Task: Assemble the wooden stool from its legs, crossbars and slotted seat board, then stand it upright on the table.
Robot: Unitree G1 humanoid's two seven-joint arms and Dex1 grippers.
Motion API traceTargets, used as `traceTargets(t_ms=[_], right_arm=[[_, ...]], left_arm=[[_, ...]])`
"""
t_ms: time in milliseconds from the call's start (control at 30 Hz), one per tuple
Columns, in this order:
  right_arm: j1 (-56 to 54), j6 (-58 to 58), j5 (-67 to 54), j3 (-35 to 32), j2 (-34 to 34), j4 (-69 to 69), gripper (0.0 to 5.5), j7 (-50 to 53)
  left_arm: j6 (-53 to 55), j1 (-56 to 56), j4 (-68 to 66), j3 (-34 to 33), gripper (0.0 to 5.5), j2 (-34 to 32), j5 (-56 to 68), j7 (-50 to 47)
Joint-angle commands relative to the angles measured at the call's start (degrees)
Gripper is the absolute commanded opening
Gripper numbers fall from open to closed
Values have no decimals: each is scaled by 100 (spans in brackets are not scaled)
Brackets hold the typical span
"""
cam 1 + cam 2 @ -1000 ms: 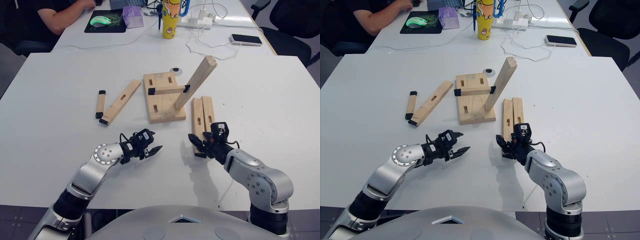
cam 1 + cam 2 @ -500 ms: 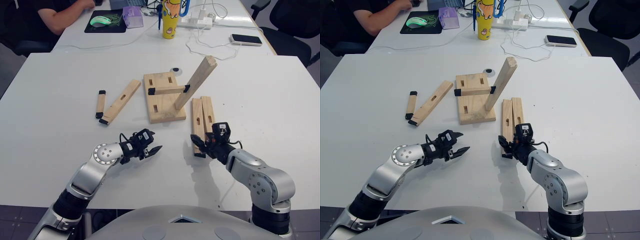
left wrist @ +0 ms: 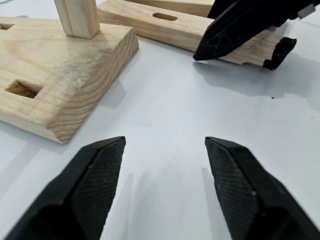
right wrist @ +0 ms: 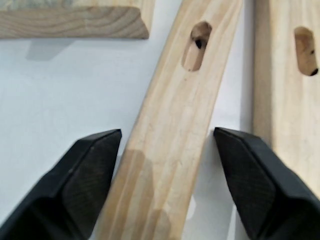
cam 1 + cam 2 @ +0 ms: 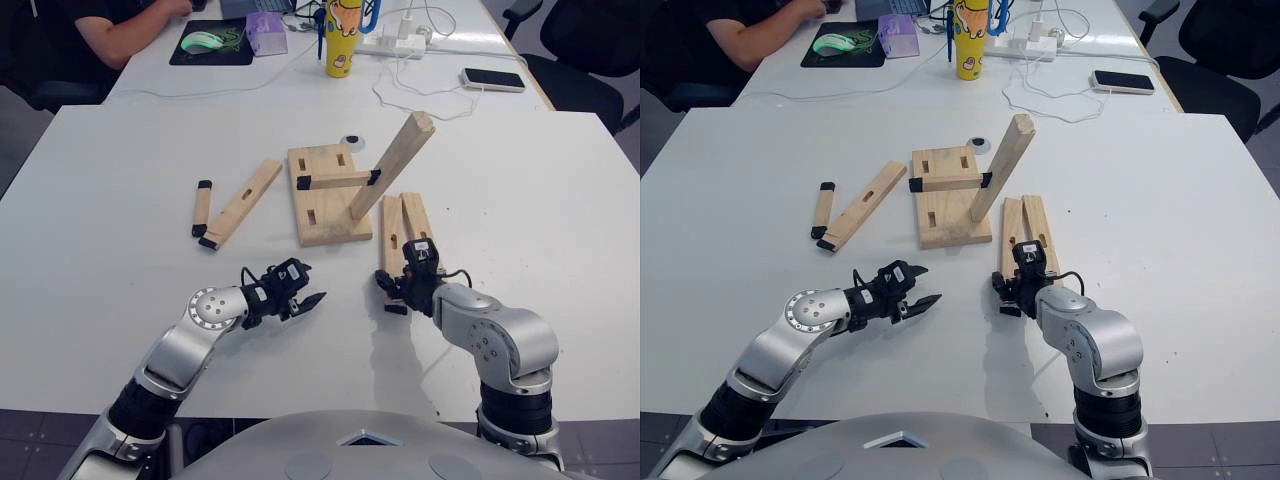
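Head views: the left gripper (image 5: 308,299) hovers low over the white table (image 5: 120,300), its fingers apart and holding nothing. Ahead of it and a little to its right, the seat board (image 5: 325,225) lies flat. A leaning leg (image 5: 395,160) stands tilted in the board's right side. A black-tipped crossbar (image 5: 338,180) runs from that leg across the board. Farther ahead and to this gripper's left lie a loose leg (image 5: 240,203) and a short crossbar (image 5: 201,208), their near ends close together.

The right gripper (image 5: 393,297) sits low at the near end of the inner leg (image 5: 391,235), which lies flat just right of the seat board. The outer leg (image 5: 416,218) lies just beside it, on the gripper's right. The two legs spread slightly toward the gripper.

Left wrist view: the fingers (image 3: 95,185) are spread wide over bare table. A corner of the seat board is near, ahead of one finger. Beyond the other finger, a black finger of the right gripper rests at the end of the inner leg.

Right wrist view: the fingers (image 4: 87,180) stand apart, one on each side of the inner leg. A strip of table shows between each finger and the wood, so the leg is straddled, not clamped. The leg's oval slot lies just ahead of the fingertips. The outer leg runs alongside, outside one finger, and the seat board's edge lies farther ahead.
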State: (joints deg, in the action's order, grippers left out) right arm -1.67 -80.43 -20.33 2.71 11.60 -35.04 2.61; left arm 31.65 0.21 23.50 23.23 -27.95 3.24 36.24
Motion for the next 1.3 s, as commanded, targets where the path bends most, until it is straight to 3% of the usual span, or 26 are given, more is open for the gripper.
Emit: traceTargets(t_ms=[33,267,433,567,700,833,900,1033,1133,1300], right_arm=[[76,66,179,-115,-177,300,296,9],[-159,22,430,-271,-442,323,207,143],[-202,185,653,-307,-501,295,205,194],[-404,1052,785,-737,-682,9,205,258],[-899,2352,622,-1001,-623,-216,205,-152],[-1829,3398,457,-1834,-81,552,205,-545],[-2297,3725,-114,-2206,104,1159,205,-1175],[-3382,2945,-2965,-3509,279,1782,205,-2115],[-3584,2204,-4422,-3508,622,1767,205,-2496],[-2916,1312,-5697,-2833,1079,1212,205,-2998]], left_arm=[[-70,-136,-139,18,295,-13,-103,-5],[-308,-258,-330,54,295,-127,-285,68],[-367,-295,-387,-29,295,-111,-237,117],[-343,-279,-340,-310,350,52,58,98],[-129,-164,-360,-1161,403,707,1349,172],[223,-56,-432,-2043,460,1069,2650,253],[600,-94,-330,-2383,486,1113,3379,322],[1278,-200,-202,-2861,493,967,4647,536],[1481,-300,-224,-3064,493,813,5063,559],[1820,-618,-108,-3394,493,608,5902,497]])
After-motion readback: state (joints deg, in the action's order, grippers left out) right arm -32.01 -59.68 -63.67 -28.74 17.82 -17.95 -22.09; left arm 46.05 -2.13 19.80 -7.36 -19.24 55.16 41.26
